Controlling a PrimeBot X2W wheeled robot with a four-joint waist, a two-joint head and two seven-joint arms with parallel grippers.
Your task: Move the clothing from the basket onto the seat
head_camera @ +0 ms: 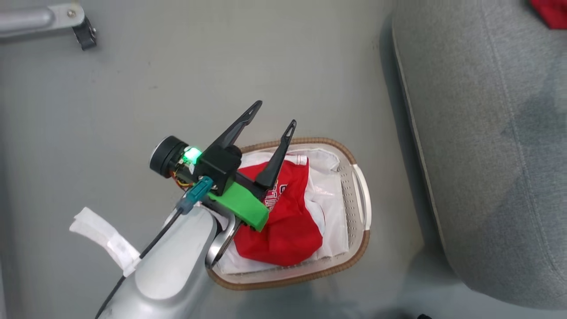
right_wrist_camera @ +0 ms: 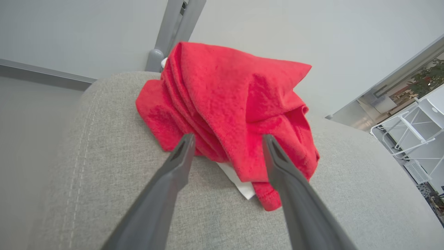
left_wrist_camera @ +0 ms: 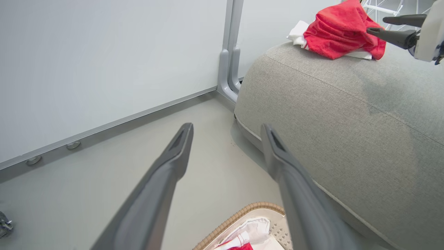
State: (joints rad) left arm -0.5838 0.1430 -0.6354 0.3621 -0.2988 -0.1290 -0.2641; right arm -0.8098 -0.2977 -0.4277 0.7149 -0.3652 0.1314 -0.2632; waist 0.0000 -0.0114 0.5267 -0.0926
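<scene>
We hold the wide, empty left gripper clear of the basket clothing; right gripper gapes, seemingly off its garment

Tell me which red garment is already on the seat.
The crumpled red garment in front of the open right gripper, lying on the grey seat. The other garment, with white lettering, sits in the basket.
</scene>
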